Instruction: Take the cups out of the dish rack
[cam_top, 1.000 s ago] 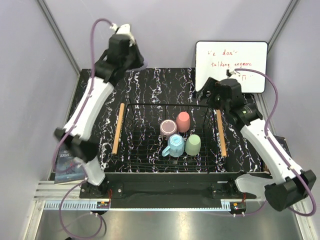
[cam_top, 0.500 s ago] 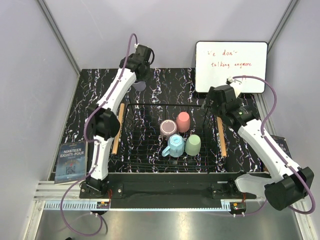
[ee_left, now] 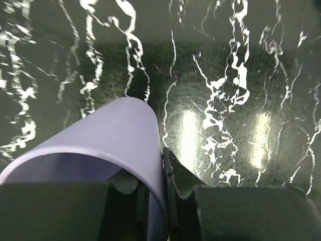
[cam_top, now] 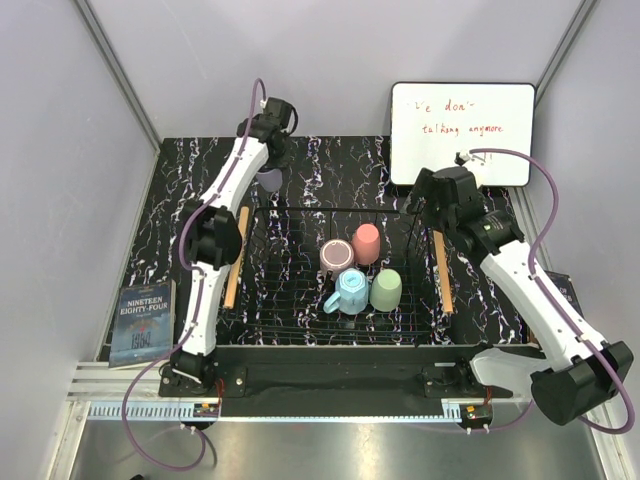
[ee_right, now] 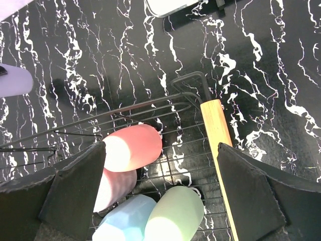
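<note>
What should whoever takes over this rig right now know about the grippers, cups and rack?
Left gripper: shut on the lavender cup's wall, over the table beyond the dish rack's far-left corner; not touching the table.
Right gripper: open, empty, above the rack's far-right corner.
In the rack: mauve-brown cup, pink cup, light blue mug, pale green cup.
Done: lavender cup out of the rack.
Left: set it down, release, unload the other four.

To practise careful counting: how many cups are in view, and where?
5. Four sit in the dish rack: mauve-brown cup, pink cup, light blue mug, pale green cup. The lavender cup is outside it, gripped by the left gripper over the table. None looks hidden.
</note>
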Robot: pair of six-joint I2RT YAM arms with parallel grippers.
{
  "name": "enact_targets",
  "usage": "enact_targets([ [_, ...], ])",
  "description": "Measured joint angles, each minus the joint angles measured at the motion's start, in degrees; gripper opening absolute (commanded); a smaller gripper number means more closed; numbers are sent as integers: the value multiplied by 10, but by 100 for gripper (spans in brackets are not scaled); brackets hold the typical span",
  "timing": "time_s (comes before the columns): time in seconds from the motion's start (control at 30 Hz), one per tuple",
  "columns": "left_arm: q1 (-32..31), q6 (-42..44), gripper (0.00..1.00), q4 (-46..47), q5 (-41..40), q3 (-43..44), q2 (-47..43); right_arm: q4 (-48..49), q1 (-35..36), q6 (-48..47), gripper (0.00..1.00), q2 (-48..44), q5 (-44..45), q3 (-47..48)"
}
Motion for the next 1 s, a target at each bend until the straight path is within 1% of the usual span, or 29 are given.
enact_targets([
  [0.13, 0, 0, 0, -3, 9, -1, 17, 0, 0, 0, 100, 14, -8, 1],
  [0.4, 8, -5, 0, -1, 3, -14, 17, 1, 0, 0, 100, 27, -21, 0],
  [0.47, 11, -8, 0, 6, -7, -32, 15, 1, 0, 0, 100, 27, -24, 0],
  [0.6, 23, -12, 0, 15, -32, -96, -4, 1, 0, 0, 100, 27, -28, 0],
  [0.7, 47, -14, 0, 21, -40, -147, -36, 1, 0, 0, 100, 26, -31, 0],
  [0.83, 100, -19, 0, 35, -45, -220, -92, 1, 0, 0, 100, 26, -32, 0],
  [0.9, 126, -22, 0, 39, -46, -242, -112, 2, 0, 0, 100, 26, -33, 0],
  [1.0, 153, -26, 0, 44, -46, -249, -124, 3, 0, 0, 100, 26, -36, 0],
])
